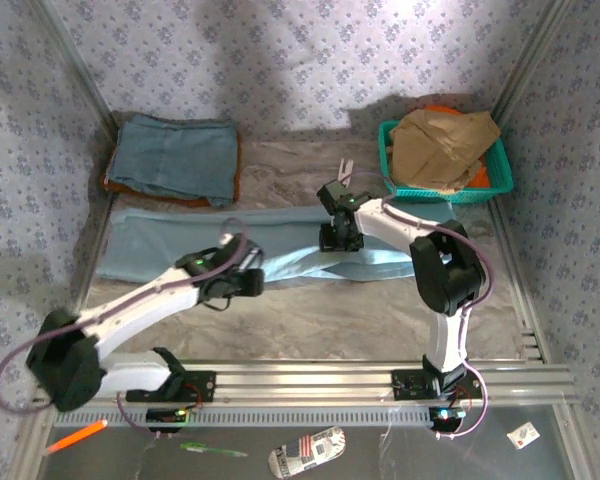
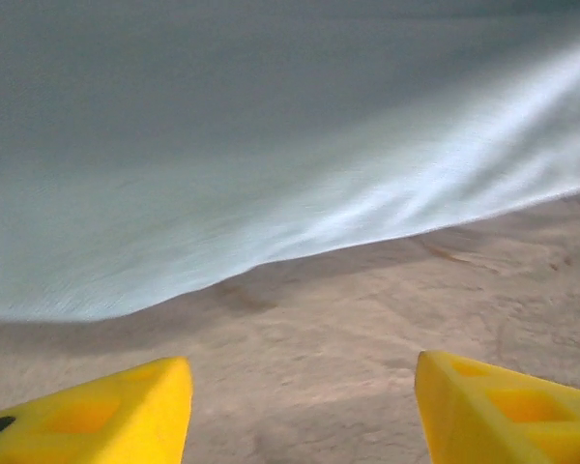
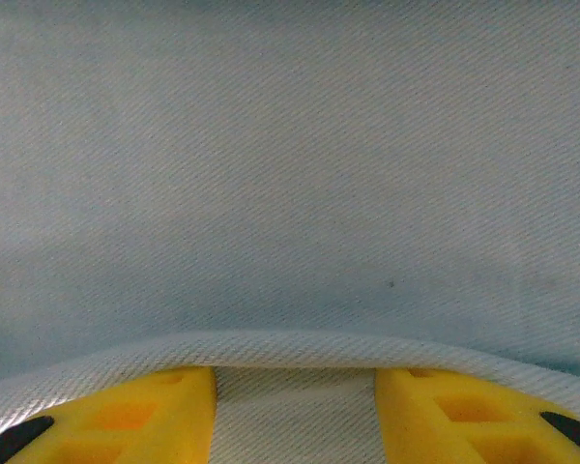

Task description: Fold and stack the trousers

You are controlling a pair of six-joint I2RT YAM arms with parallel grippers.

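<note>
The trousers (image 1: 160, 248) lie spread flat in a long pale-blue band that runs under my right gripper (image 1: 340, 240) and just ahead of my left gripper (image 1: 248, 284). The 2 yellow fingers (image 2: 126, 406) of my left gripper stand wide apart with nothing between them but bare brown table (image 2: 348, 319). The near edge of the cloth lies a little way beyond the fingertips, not touching them. On the right wrist camera, my 2 fingers (image 3: 126, 416) stand partly apart, and a rolled edge of the blue cloth drapes across both tips, with more cloth lying flat in the gap. It looks loose rather than pinched, though I cannot tell whether the tips press on the layer beneath. The left wrist camera is blurred across the cloth, so I cannot make out any seams or folds there. Both wrist cameras cut off all but the tips of my fingers. From above, my right arm covers part of the trousers and both sets of jaws are too small to read. That top view also shows a folded darker denim garment (image 1: 175, 158) far beyond my left gripper and a green basket (image 1: 500, 180) holding a tan garment (image 1: 440, 140) beyond my right gripper.
</note>
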